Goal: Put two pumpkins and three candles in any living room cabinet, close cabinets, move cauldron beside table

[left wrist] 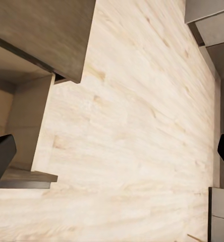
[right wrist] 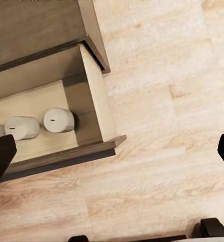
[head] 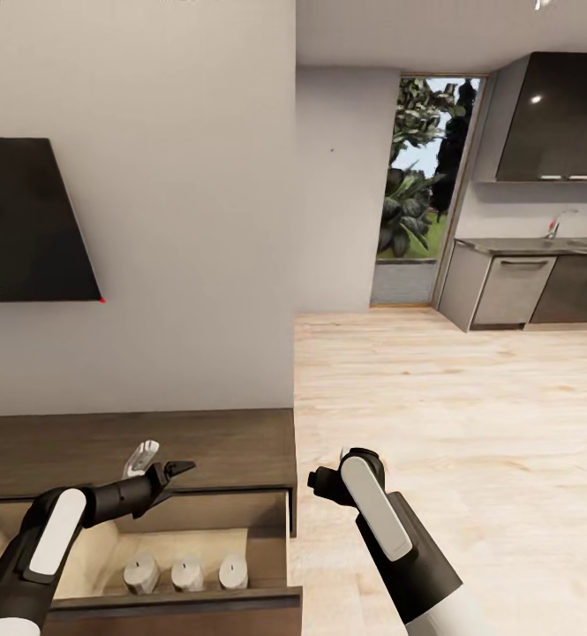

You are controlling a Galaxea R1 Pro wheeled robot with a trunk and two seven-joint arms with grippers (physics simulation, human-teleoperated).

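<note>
Cabinet [head: 134,446]: drawer [head: 196,605] pulled open at its front; three candles [head: 187,574] in a row inside.

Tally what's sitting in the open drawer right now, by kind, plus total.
Candles: 3, in a row in the cabinet's open drawer
Pumpkins: 0 visible
Total: 3

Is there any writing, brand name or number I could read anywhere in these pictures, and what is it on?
None: no readable text anywhere.
The candles in the open drawer are plain.
The TV screen is dark, with only a tiny red light at its corner.
The kitchen cupboards bear no labels.
</note>
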